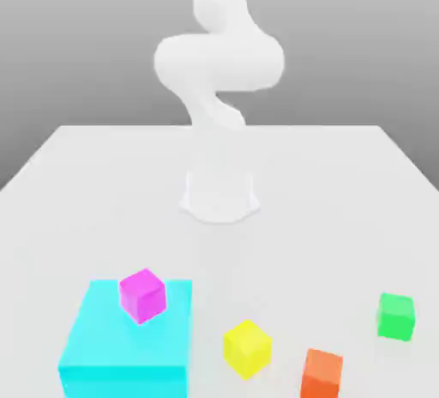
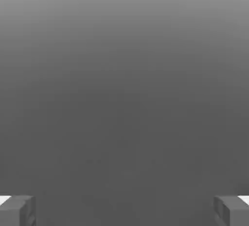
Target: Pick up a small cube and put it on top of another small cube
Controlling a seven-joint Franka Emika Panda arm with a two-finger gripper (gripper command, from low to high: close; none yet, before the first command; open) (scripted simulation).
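- The gripper (image 2: pixel 125 211) has its jaws standing wide open in the hand view, with nothing between them; no cube is held.
- Four small cubes could be the one to lift, and the task does not say which. The magenta cube (image 1: pixel 142 295) rests on the cyan block (image 1: pixel 129 323), toward the block's far edge and away from its corners.
- On the table (image 1: pixel 283 250), the yellow cube (image 1: pixel 247 349) sits just beside the block, toward the exterior view's right. The orange cube (image 1: pixel 321 375) lies to the right of it, and the green cube (image 1: pixel 395 316) is nearest the table's edge at the exterior view's right.
- No small cube sits on another, so the whole stack seems left to do.
- Each cube looks light, rigid and plain-sided, so it should bear a firm squeeze without denting; smooth faces might slip under a skewed grip.
- The best hold is probably from above, on two opposite upright faces, centred and fairly low, leaving the top face free.
- The magenta and yellow cubes are turned at an angle, so the jaws would need to twist to match; closing across corners could spin them.
- The cube chosen as base may slide easily if bumped, so a straight, gentle lowering seems wise.
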